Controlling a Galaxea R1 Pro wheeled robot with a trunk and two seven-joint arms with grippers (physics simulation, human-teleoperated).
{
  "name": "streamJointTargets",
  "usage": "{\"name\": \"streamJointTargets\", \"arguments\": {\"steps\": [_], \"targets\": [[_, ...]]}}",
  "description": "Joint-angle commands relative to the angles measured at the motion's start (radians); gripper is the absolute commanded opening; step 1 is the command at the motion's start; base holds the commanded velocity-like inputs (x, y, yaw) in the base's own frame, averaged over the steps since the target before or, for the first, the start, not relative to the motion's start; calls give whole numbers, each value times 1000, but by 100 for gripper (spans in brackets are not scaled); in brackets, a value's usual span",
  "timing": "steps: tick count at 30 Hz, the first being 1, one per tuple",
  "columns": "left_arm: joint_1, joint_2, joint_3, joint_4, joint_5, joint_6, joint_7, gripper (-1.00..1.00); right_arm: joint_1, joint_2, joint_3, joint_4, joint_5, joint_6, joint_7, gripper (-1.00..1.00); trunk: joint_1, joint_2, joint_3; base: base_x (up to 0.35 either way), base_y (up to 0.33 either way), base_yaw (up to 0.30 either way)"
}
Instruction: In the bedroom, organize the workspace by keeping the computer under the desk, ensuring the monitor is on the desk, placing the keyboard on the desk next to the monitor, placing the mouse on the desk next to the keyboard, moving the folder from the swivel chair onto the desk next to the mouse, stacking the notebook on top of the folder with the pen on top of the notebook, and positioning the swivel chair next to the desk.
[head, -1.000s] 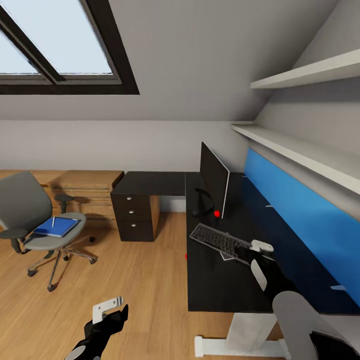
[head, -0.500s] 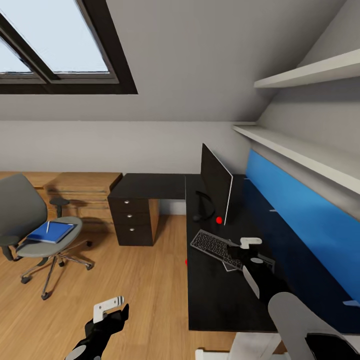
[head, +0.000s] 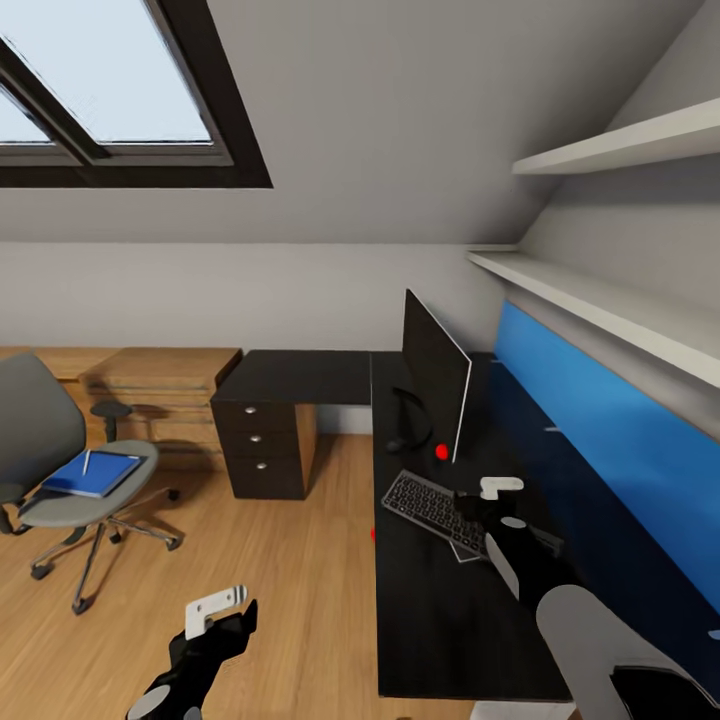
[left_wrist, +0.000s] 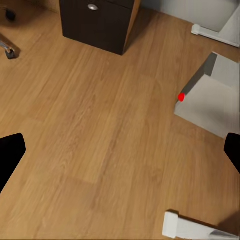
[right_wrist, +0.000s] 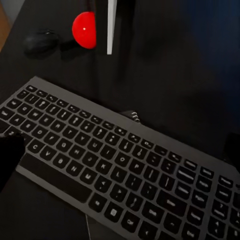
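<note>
The black desk (head: 440, 620) runs along the right wall. On it stands the monitor (head: 437, 377), edge-on, with a red dot at its lower corner. In front lies the keyboard (head: 428, 506) (right_wrist: 115, 160), with a thin grey sheet (head: 462, 551), perhaps the notebook, under it. The mouse (right_wrist: 41, 42) sits by the monitor's stand. My right gripper (head: 492, 503) hovers open above the keyboard's right half. The swivel chair (head: 55, 470) at far left carries the blue folder (head: 92, 474) and the pen (head: 86, 461). A grey computer box (left_wrist: 210, 102) sits under the desk. My left gripper (head: 215, 622) is open over the floor.
A black drawer unit (head: 264, 448) stands under the desk's short wing, with a low wooden cabinet (head: 165, 385) to its left. White shelves (head: 600, 300) and a blue panel (head: 600, 420) line the right wall. Wooden floor (head: 280, 580) spreads between chair and desk.
The head view has shifted forward, so the chair slides toward the left edge. My right gripper has crept a little further over the keyboard. The keyboard and the left gripper have stayed put.
</note>
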Motion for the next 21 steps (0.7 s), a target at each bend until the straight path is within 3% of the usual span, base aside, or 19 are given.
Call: {"name": "streamJointTargets", "arguments": {"steps": [1,11,16,21], "targets": [[0,0,-1,-6,10,3,8,100,0,0,-1,10,5,6,-1,100,1,-2,-2,172,0,0],[-2,0,-2,-34,10,2,8,100,0,-1,1,87,5,7,-2,100,1,-2,-2,241,0,0],[-2,-1,-26,-105,4,10,9,100,0,-2,1,96,5,7,-3,100,1,-2,-2,53,0,0],[-2,-1,-32,-122,3,13,10,100,0,-2,1,97,6,6,-3,100,20,-37,-18,9,0,0]]}}
